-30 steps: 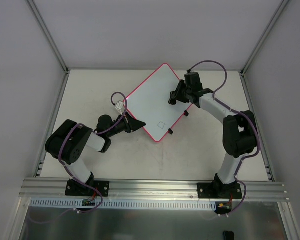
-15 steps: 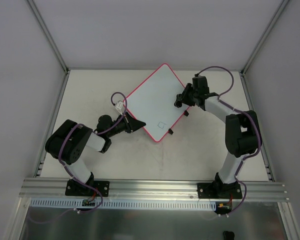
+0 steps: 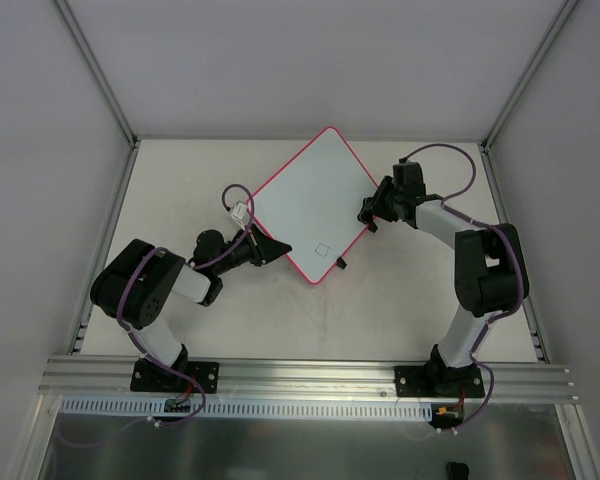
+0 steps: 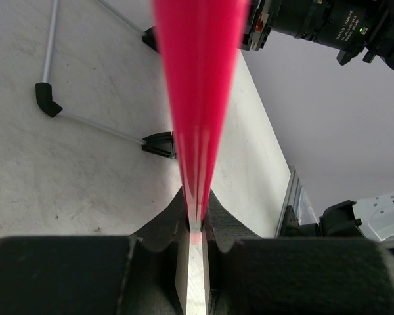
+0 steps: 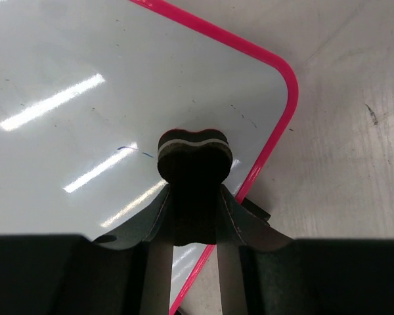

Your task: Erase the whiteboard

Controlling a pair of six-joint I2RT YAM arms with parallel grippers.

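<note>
The whiteboard (image 3: 305, 200) lies turned like a diamond on the table, white with a pink-red frame. A small square mark (image 3: 323, 248) sits near its near corner. My left gripper (image 3: 282, 248) is shut on the board's near-left edge; in the left wrist view the pink frame (image 4: 198, 98) runs edge-on into the pinching jaws (image 4: 196, 220). My right gripper (image 3: 369, 212) is shut on a black eraser (image 5: 194, 154), which rests on the board just inside its right corner. A short blue pen stroke (image 5: 132, 150) shows beside the eraser.
Two black clips (image 3: 372, 227) (image 3: 341, 263) stick out from the board's near-right edge. White enclosure walls and aluminium posts (image 3: 98, 75) ring the table. An aluminium rail (image 3: 310, 375) carries both arm bases along the near edge.
My right gripper has slid the eraser from the board's right half outward to its right corner. The left gripper and the board have stayed put.
</note>
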